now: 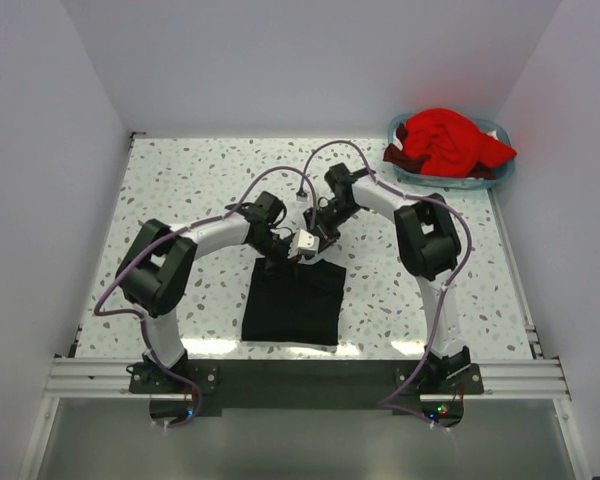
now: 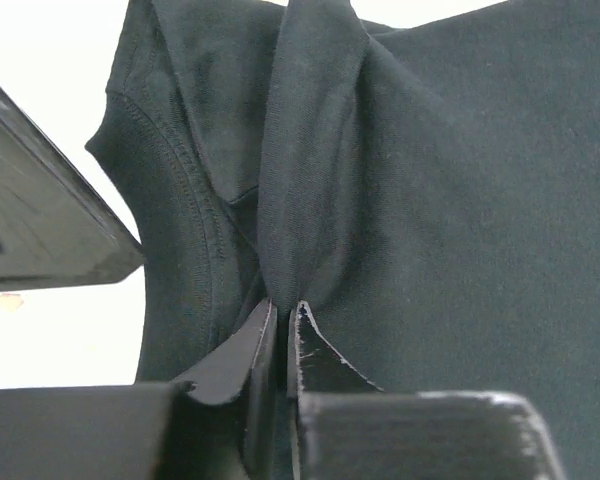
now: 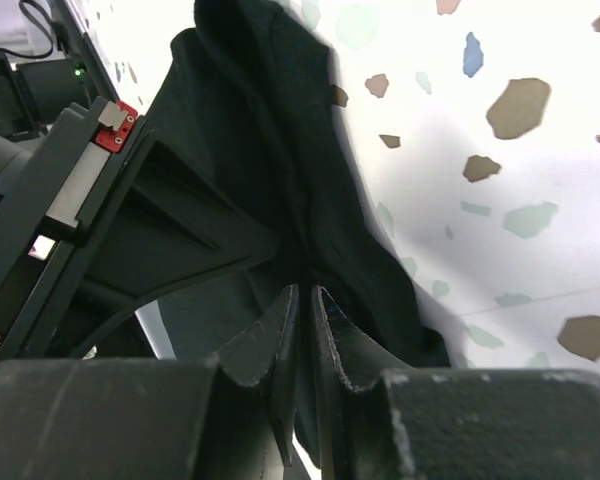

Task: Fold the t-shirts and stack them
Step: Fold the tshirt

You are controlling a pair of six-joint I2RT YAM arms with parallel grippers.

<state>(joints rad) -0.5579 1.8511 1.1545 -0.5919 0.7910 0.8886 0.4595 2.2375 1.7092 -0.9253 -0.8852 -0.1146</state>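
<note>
Pinching the plain black cloth t-shirt point(image 1: 293, 300) at its far edge, your left gripper point(image 2: 285, 312) and right gripper point(image 3: 306, 292) both clamp fabric. They sit just beside each other.

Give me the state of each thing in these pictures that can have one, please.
black t-shirt: lying mostly flat, far edge pinched by both hands
red t-shirt: crumpled, unfolded, in the basket
basket: upright, holding the red t-shirt
left hand: shut on the black t-shirt
right hand: shut on the black t-shirt
</note>
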